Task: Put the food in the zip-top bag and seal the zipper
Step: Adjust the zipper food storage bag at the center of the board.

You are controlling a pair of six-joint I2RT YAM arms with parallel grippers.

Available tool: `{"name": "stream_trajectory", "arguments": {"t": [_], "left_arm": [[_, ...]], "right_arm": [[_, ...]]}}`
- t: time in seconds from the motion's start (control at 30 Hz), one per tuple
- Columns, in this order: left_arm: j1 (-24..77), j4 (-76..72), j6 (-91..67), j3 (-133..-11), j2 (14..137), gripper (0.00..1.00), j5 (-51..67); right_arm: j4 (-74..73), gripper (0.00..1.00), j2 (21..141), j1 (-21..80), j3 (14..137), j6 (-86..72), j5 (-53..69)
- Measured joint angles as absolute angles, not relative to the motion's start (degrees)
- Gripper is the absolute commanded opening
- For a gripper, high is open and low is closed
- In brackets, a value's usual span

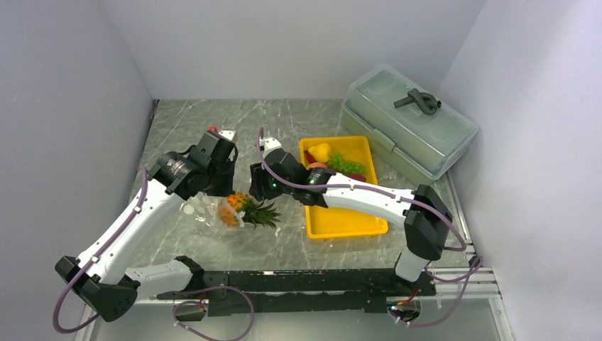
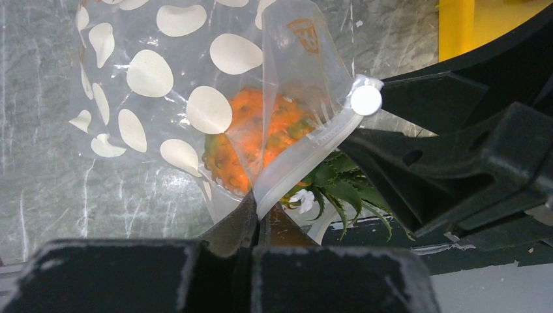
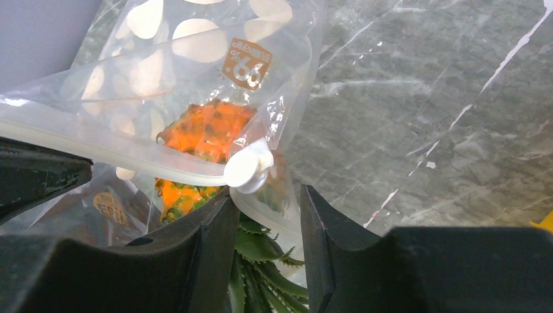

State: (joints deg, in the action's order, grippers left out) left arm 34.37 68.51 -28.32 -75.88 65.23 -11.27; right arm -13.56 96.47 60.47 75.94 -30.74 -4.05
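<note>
The dotted clear zip-top bag [image 1: 201, 208] lies on the table with the orange pineapple [image 1: 233, 210] in its mouth and the green crown [image 1: 264, 213] sticking out. My left gripper [image 2: 259, 210] is shut on the whitish zipper [image 2: 306, 147] strip at the mouth edge; the pineapple [image 2: 261, 134] shows through the plastic. My right gripper [image 3: 267, 212] is open at the mouth, its jaws either side of the lower lip and the crown [image 3: 261, 261]. A white round slider [image 3: 246, 168] sits on the zipper [image 3: 111, 153]. The lemon [image 1: 321, 151], grapes [image 1: 346, 163] and chili [image 1: 357, 176] lie in the tray.
The yellow tray [image 1: 348, 220] stands right of the bag, under the right arm. A grey-green lidded box [image 1: 408, 121] stands at the back right. White walls close in the left, back and right sides.
</note>
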Motion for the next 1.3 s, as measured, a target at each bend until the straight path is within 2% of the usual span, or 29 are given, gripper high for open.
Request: {"name": "stream_trajectory", "arguments": {"t": [0.1,0.2,0.33,0.63,0.87,1.3], "left_arm": [[34.4,68.5,-28.3,-75.9,65.2,0.0,-11.1],[34.4,68.5,-28.4,-75.9,65.2,0.0,-10.8],[34.4,68.4,-28.4,-75.9,65.2,0.0,-10.1],[34.4,68.4,-28.8,-75.9,65.1,0.0,-9.9],[34.4,68.2,-29.7,-75.9,64.1,0.0,-9.9],[34.6,64.9,-29.6,-73.6,61.6,0.0,-9.6]], "right_arm": [[-12.4,0.33,96.6,60.5,75.5,-31.1,-4.2],[-11.0,0.22,96.7,60.5,75.2,-31.3,-4.2],[-9.7,0.0,96.8,60.5,74.9,-31.7,-4.2],[-10.4,0.0,96.0,60.8,74.6,-29.3,-5.7],[-15.4,0.0,90.1,60.8,74.9,-26.3,-8.3],[-24.6,0.0,86.5,60.9,81.6,-23.3,-10.0]]}}
